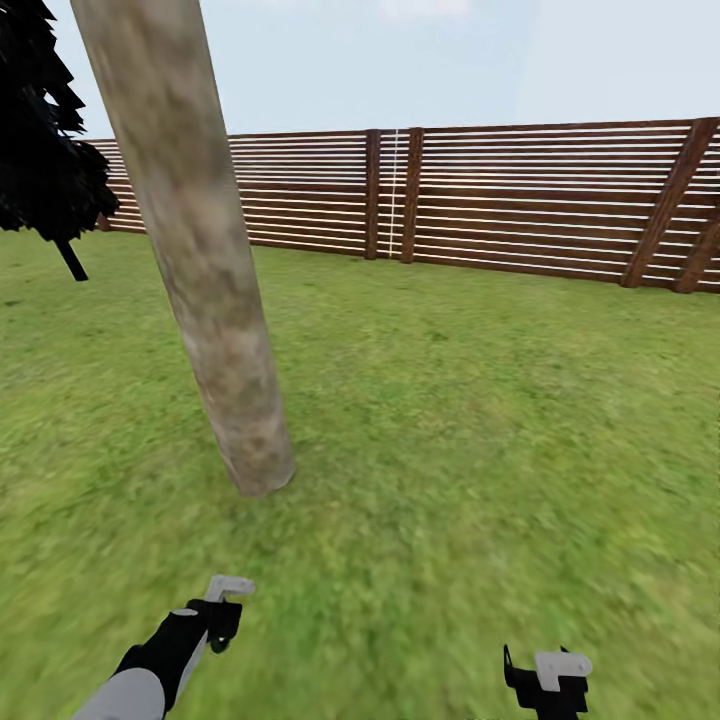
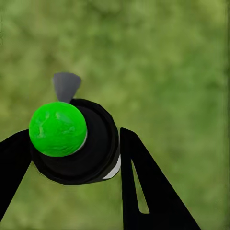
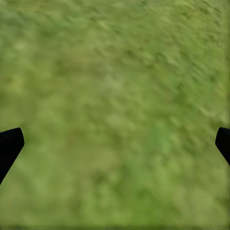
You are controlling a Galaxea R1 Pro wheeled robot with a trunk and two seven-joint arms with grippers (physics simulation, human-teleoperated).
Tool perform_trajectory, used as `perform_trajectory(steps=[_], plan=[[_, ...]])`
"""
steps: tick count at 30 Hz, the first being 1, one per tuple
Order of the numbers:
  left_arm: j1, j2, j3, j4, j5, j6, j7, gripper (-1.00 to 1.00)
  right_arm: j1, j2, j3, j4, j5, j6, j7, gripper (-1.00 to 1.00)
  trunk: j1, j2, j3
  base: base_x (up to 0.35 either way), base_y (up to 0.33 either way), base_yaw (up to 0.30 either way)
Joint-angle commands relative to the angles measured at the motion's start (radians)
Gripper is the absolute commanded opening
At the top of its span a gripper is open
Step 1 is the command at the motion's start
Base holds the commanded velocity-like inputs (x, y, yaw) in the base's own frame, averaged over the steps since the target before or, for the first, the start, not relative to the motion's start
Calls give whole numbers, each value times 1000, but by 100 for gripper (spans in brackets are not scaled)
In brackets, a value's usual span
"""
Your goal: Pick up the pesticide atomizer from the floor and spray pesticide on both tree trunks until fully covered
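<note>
Left gripper [image 2: 72, 158] clamps atomizer [image 2: 74, 141]; right gripper [image 3: 115, 143] spread; tree trunk [image 1: 205, 260] ahead

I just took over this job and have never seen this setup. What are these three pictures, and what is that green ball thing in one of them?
You are driving a two-armed wheeled robot in a simulated garden. The big picture is from its head camera: a tree trunk rises from the grass just ahead, with a wooden fence behind. The left gripper and right gripper show at the bottom.

The other two pictures come from cameras on each wrist, looking down along the fingers. In the left wrist view, the black fingers sit on either side of the sprayer, a black body with a green round top: the left gripper holds it. The right wrist view shows spread fingertips over bare grass, holding nothing.
</note>
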Motion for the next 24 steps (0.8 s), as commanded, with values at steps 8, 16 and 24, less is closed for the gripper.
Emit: perform_trajectory(steps=[8,16,24], plan=[[-129,14,0,-7,0,195,-17,-100,0,0,0,0,0,0,2,100,0,0,0,-1,-1,-2],[-141,-68,-3,-19,-5,210,-18,-100,0,-1,0,1,1,0,2,100,0,0,0,0,0,0],[-153,32,0,-60,1,238,-37,-100,0,-2,0,2,2,0,4,100,0,0,0,0,0,0]])
